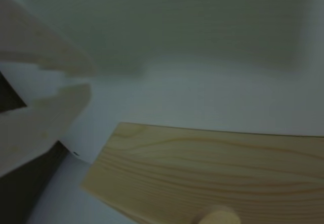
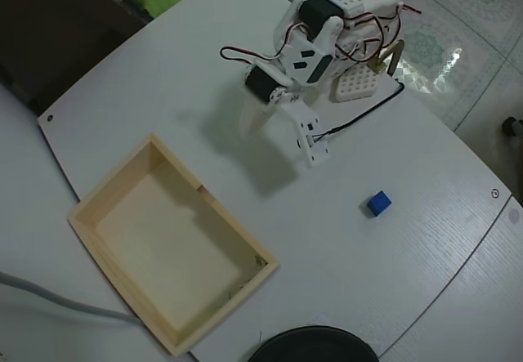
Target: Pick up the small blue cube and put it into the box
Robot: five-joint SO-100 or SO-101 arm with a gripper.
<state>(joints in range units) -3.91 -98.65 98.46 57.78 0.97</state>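
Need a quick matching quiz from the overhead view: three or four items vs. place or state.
Items:
1. small blue cube
2. box
3. white perforated block
4. end effector

Descriptions:
A. beside the arm's base, top of view
B. empty, lower left
C. alone on the table, right of centre
D. above the table between box and cube, holding nothing

Pairs: 1-C, 2-B, 3-A, 4-D
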